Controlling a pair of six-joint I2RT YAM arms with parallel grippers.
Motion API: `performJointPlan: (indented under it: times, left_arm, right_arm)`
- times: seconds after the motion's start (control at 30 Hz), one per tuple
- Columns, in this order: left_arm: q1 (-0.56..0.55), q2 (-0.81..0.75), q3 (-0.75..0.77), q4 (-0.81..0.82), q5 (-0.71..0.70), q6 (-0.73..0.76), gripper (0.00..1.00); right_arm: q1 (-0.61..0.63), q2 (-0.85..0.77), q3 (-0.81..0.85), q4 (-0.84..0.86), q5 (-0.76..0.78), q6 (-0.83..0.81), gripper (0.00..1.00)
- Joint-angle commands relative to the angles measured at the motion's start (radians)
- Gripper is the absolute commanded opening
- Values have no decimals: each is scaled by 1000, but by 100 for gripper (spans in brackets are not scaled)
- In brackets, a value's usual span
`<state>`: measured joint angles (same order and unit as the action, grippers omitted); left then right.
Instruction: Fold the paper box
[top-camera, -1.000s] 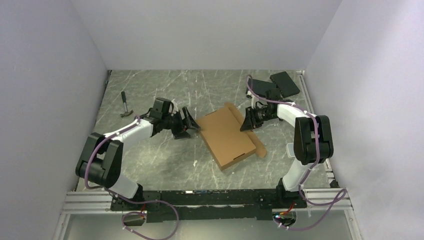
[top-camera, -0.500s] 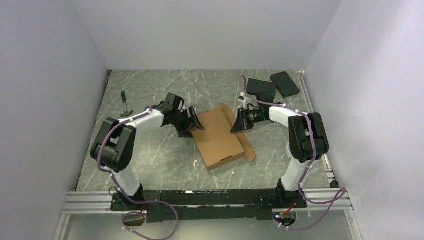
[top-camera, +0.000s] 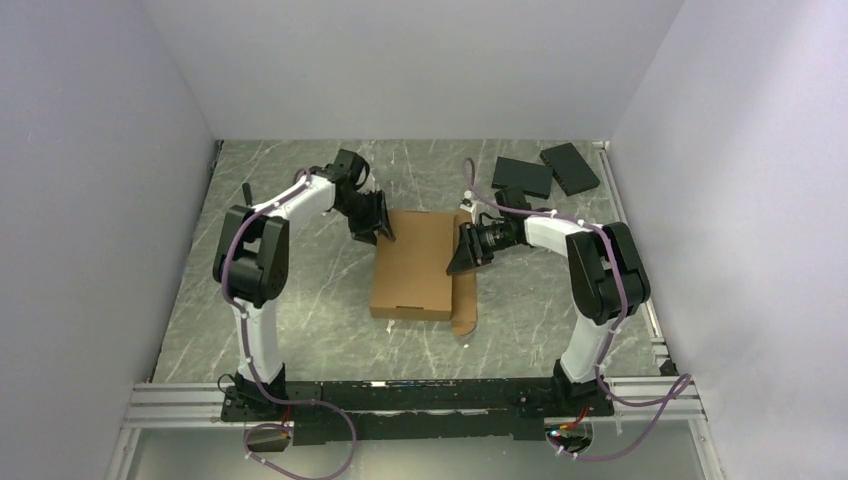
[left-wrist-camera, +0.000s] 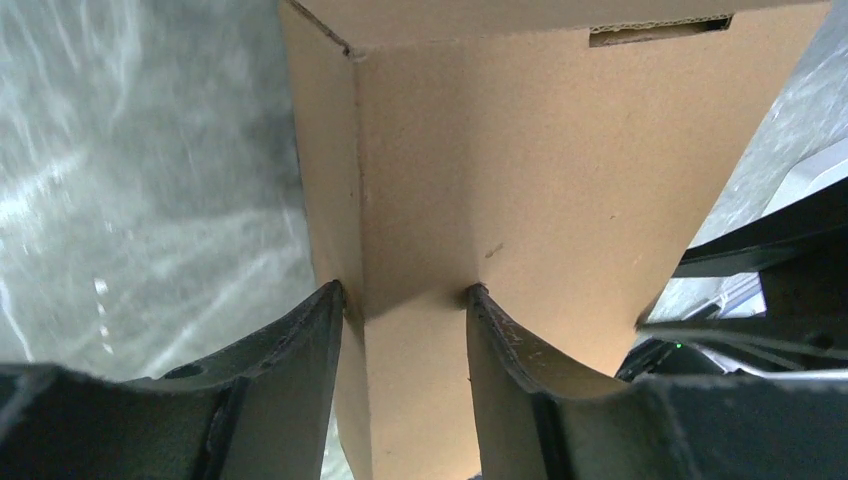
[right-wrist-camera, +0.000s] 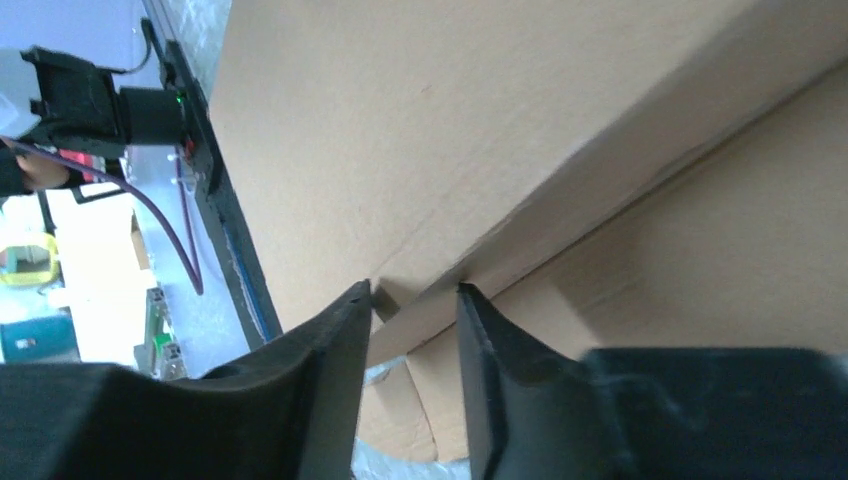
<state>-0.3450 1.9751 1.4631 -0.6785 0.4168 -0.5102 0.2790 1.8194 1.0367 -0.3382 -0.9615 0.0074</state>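
Nearby, at the far right of the grey, white-veined tabletop (top-camera: 300, 300), two flat black rectangular slabs (top-camera: 522, 177) side by side, well apart from the paper box (top-camera: 410, 270). Over at the far left, a small dark-handled tool (top-camera: 246, 192), half hidden behind the left arm (top-camera: 290, 205). Pale plain walls (top-camera: 100, 150) on three sides. Mid-tabletop, lying flat: paper box of plain brown corrugated cardboard, shallow and rectangular, matte, sharply creased, with a narrow slot (top-camera: 405, 311) cut near its front edge. Top panel down, so inside hidden. Along its right side, a loose flap (top-camera: 465, 312) with a rounded end, spread on the tabletop. At the box's far left corner, left gripper (top-camera: 383, 228), black fingers (left-wrist-camera: 300, 370) clamped on the cardboard corner, with board filling the gap and touching both. At the right edge, right gripper (top-camera: 457, 263), fingers (right-wrist-camera: 320, 370) astride a folded cardboard ridge; clamped or merely straddling, impossible to tell.
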Motion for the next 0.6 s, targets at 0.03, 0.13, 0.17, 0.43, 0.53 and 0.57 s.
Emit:
performJointPlan:
  times: [0.03,0.13,0.17,0.43,0.53,0.57]
  left_arm:
    - [10,125,123,-42,-157,152,51]
    - [23,108,135,-15,-181,154,52]
    - [29,95,134,-1,-182,151,55]
    - [64,-137,89,83,-229,168,72]
    - [75,-284,-2,135,-258,177,81]
    - [79,-333,-43,161,-261,179,86]
  right_arm:
    - [-6,-47,25,-69,-2,-99,51]
    - [-44,-114,27,-97,20,-147,60]
    - [-60,-136,29,-110,25,-172,61]
    - [-115,-400,-45,-155,67,-486,86]
    - [-115,-584,-189,-28,12,-627,99]
    - [-116,-647,-253,20,-30,-684,100]
